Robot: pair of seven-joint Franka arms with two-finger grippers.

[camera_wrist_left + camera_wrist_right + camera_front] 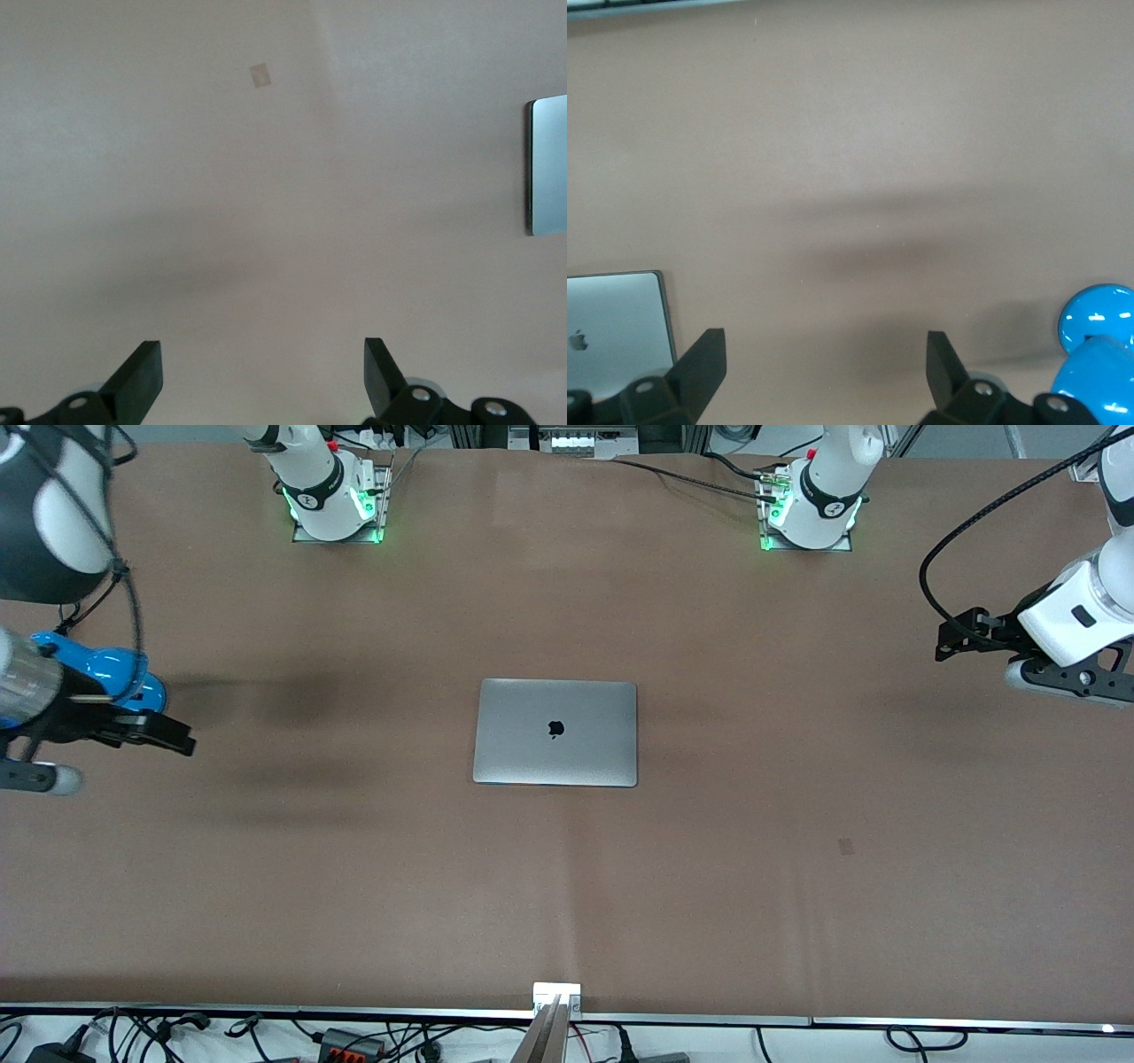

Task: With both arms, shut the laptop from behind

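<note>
We see the laptop (555, 732) already shut flat at the middle of the worktop (797, 868), stiff, slippery metal best pressed on its lid, while the left gripper (263, 376) at three o'clock and the right gripper (826, 372) at nine o'clock hang with fingers wide.

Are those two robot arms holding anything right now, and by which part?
Nothing is held. The left pincer and the right pincer both hang open over bare brown table, apart from the shut slim silver-grey metal laptop and a blue object near the right pincer.
</note>
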